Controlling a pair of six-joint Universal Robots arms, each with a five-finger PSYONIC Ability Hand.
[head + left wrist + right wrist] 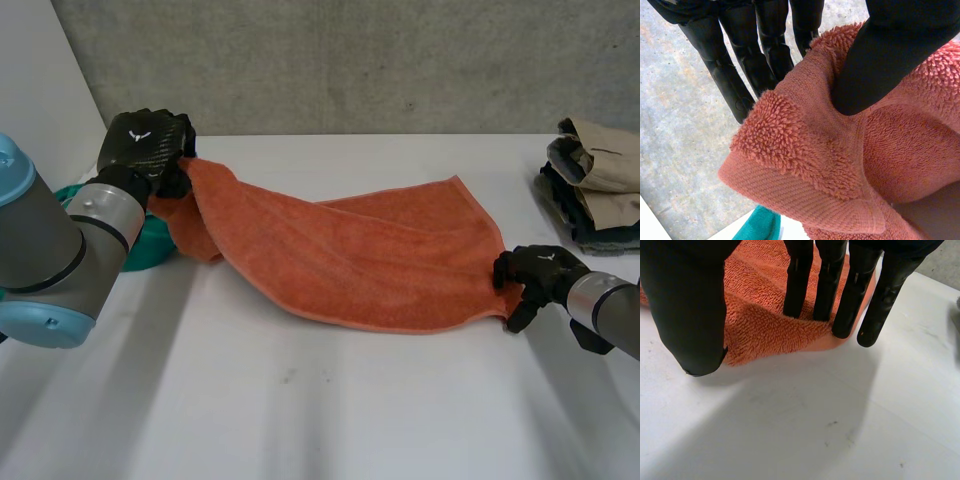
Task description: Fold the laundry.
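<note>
The towel (370,260) spans between them: left robot hand (145,145) pinches its raised corner, right robot hand (540,272) presses straight fingers (797,282) on its other end.

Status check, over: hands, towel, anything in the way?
Left robot hand pinching towel corner, held above table. Right robot hand open, resting on towel's other end. Clothes pile beyond right robot hand, apart from towel.
</note>
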